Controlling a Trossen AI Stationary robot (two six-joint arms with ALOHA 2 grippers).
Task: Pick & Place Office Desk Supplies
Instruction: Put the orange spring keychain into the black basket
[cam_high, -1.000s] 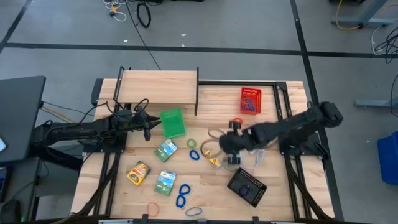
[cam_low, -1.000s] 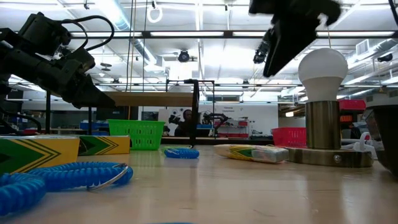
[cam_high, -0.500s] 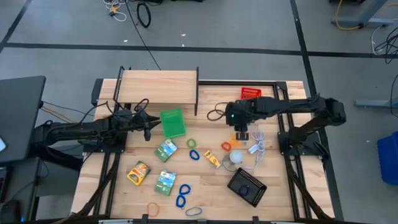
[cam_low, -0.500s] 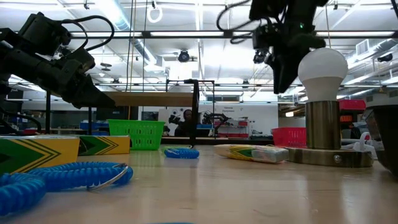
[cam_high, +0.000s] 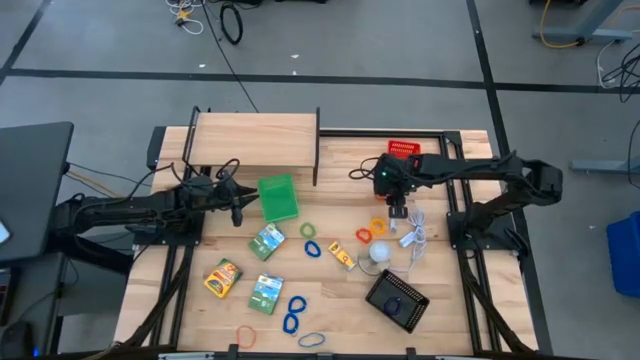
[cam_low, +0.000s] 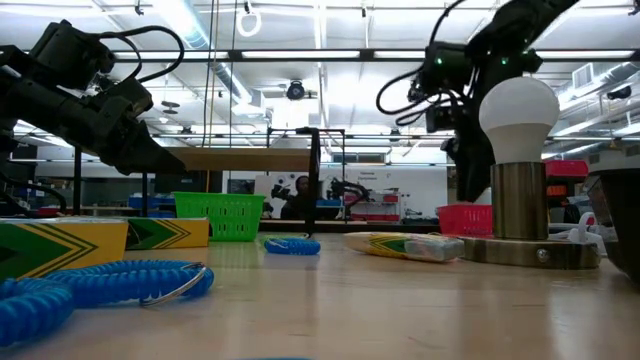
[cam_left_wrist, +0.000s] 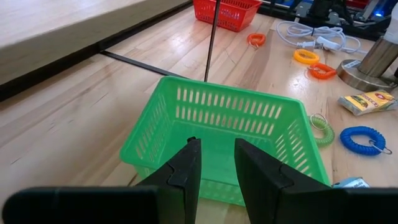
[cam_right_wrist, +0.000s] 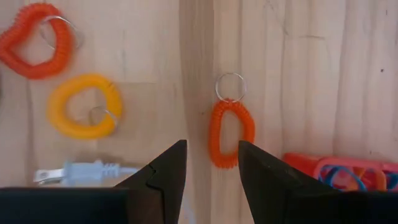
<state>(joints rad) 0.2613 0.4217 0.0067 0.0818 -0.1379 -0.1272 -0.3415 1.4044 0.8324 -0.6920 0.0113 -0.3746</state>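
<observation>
R gripper (cam_right_wrist: 211, 163) hung w/ fingers parted, empty, over the orange coiled plastic loop w/ metal ring (cam_right_wrist: 231, 133) lying just beside the red mesh basket (cam_high: 404, 150). Looked like the approach step; next it needs a straight drop, then close on the coil. L gripper (cam_left_wrist: 216, 163), narrow gap, empty, waited at the green mesh basket (cam_left_wrist: 224, 124).

Basket (cam_high: 278, 197) left of loops (cam_high: 309, 240); packets (cam_high: 266, 241) between; lamp (cam_high: 379, 253) right.
</observation>
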